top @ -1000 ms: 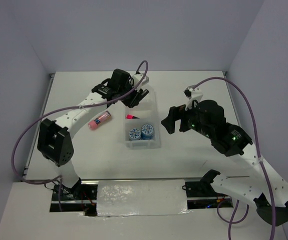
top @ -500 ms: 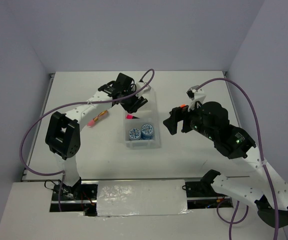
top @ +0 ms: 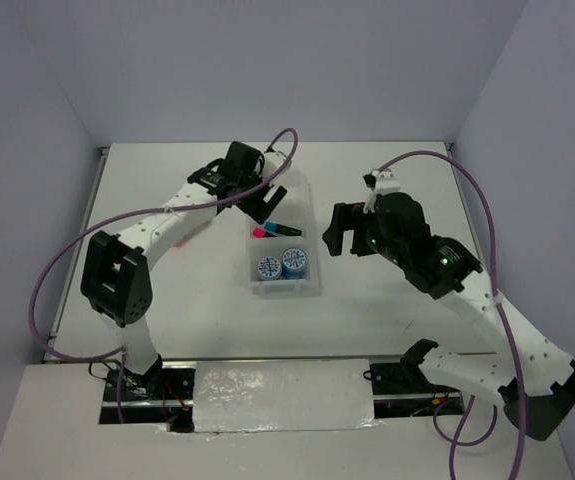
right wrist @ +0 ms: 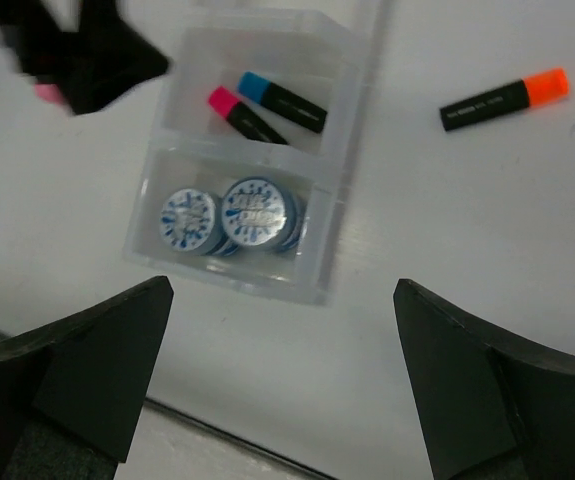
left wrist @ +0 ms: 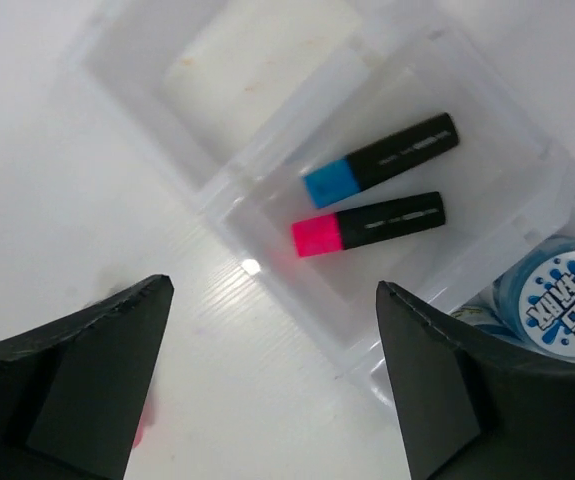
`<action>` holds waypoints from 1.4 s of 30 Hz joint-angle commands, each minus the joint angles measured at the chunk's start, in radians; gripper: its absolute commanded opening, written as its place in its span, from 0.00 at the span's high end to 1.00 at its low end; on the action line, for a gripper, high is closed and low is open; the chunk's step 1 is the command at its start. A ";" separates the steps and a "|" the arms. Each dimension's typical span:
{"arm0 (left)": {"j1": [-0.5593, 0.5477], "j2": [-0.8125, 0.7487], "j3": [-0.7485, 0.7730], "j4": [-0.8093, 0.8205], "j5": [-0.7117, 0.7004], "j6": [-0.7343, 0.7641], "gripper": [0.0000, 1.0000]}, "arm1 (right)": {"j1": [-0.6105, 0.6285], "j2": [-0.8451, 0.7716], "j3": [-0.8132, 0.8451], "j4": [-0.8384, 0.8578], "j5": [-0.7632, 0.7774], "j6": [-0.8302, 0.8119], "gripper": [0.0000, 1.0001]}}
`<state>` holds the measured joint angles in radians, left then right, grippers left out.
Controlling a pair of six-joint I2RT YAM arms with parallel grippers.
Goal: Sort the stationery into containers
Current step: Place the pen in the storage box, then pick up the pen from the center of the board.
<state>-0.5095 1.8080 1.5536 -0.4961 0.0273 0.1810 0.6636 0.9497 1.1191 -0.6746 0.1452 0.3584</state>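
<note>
The clear tray [top: 316,250] lies mid-table. Its near compartment holds two blue-and-white rolls [top: 280,264]. In its middle compartment lie a blue-capped marker [left wrist: 382,160] and a pink-capped marker [left wrist: 367,224], side by side. The far compartment [left wrist: 257,60] holds nothing. My left gripper [top: 265,203] hangs open above the tray's left edge, with nothing between its fingers. An orange-capped marker [right wrist: 507,98] lies on the table right of the tray. My right gripper [right wrist: 282,290] is open and empty to the right of the tray. A sliver of the pink tube [left wrist: 139,432] shows beside my left finger.
The left arm [top: 167,215] stretches across the table left of the tray and hides most of the pink tube from above. The right arm [top: 437,265] covers the table right of the tray. The table's near edge [right wrist: 217,430] runs just below the tray.
My left gripper has opened and the blue-capped marker now lies in the middle compartment beside the pink-capped one. The right arm has shifted slightly toward the back.
</note>
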 commanded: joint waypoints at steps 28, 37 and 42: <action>0.151 -0.829 -0.566 -0.116 -0.523 -0.535 0.01 | -0.406 1.169 0.610 -0.181 0.260 0.608 0.04; 0.151 -0.863 -0.576 -0.099 -0.484 -0.523 0.01 | -0.414 1.245 0.616 -0.209 0.261 0.622 0.14; 0.151 -0.862 -0.576 -0.099 -0.481 -0.522 0.01 | -0.418 1.245 0.611 -0.197 0.234 0.611 0.36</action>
<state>-0.3622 0.9627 0.9623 -0.6270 -0.4641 -0.3431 0.2569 2.1834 1.7008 -0.8574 0.3691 0.9562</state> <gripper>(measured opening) 0.994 0.686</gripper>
